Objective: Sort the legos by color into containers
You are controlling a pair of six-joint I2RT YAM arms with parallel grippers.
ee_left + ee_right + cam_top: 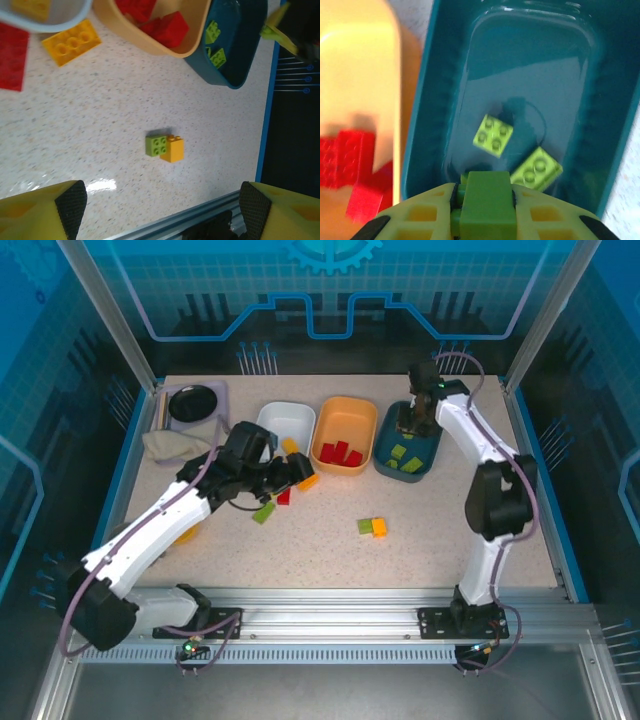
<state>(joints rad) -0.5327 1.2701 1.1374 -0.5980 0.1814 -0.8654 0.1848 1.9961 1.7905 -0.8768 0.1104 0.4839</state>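
Right tool [486,216]: clenched on a green brick [487,192] at lower centre of the right wrist view, over the teal bin [427,125]. Three green bricks [493,135] lie inside the bin.

Left tool [162,207]: released, jaws wide, above the surface [100,125].

Green-and-yellow brick pair [165,146]: touching, mid-frame.

Red bricks [340,454]: in the orange bin [325,430].
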